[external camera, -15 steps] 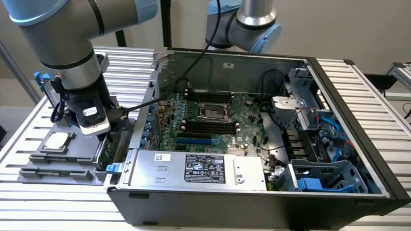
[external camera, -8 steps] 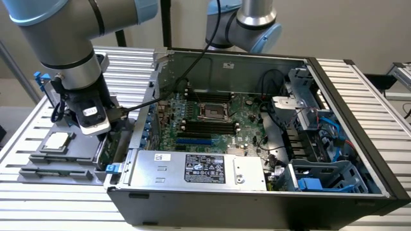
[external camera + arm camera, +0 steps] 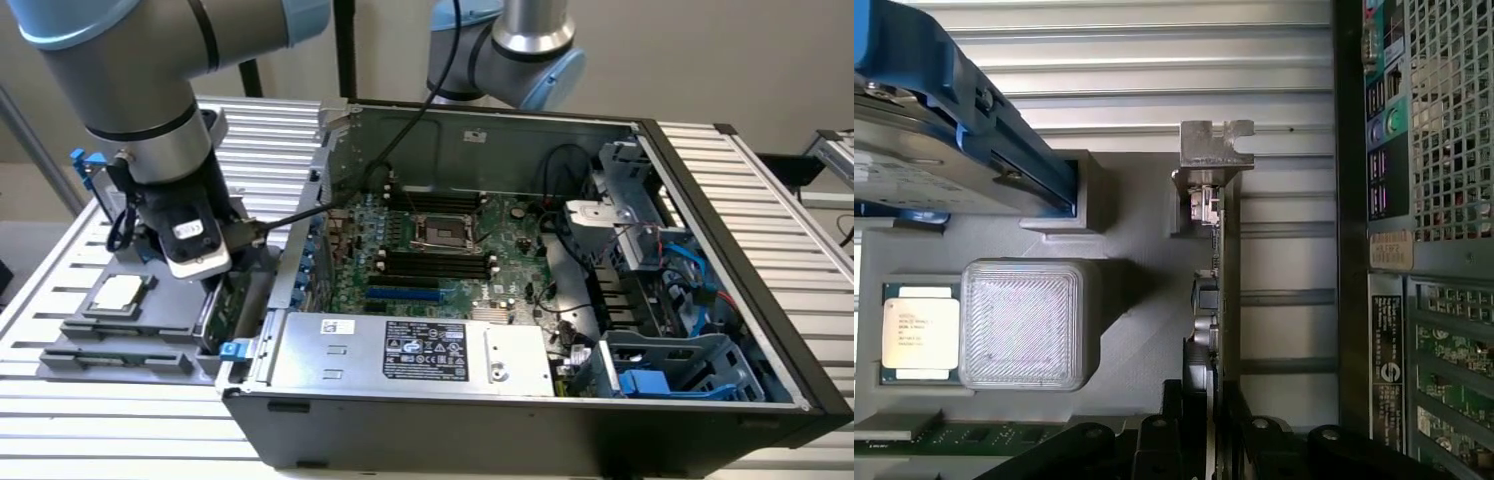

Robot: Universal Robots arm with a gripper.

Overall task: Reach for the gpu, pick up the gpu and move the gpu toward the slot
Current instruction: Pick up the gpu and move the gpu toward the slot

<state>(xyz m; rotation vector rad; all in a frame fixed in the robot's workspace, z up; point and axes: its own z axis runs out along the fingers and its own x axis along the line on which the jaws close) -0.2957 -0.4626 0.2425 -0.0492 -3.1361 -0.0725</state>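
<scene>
The gpu [image 3: 1226, 270] stands on edge in a grey holder tray [image 3: 1134, 300], its silver bracket [image 3: 1216, 145] at the far end. In the wrist view my gripper [image 3: 1212, 405] straddles the card's near end, with the black fingers [image 3: 1179, 420] closed in against both faces. In the exterior view the gripper [image 3: 211, 275] is lowered over the gpu [image 3: 230, 305], at the exterior view's left of the open computer case [image 3: 534, 400]. The blue slot [image 3: 400, 295] lies on the motherboard inside the case. The card still sits in its holder.
On the grey tray [image 3: 80, 340] lie a small square silver chip [image 3: 118, 293] and a silver hard drive in a blue frame [image 3: 924, 150]. A clear square cover [image 3: 1022, 325] on the gripper's mount hangs in front of the camera. The case's perforated wall [image 3: 1414, 250] stands close beside the card. A second arm [image 3: 514, 50] hangs behind.
</scene>
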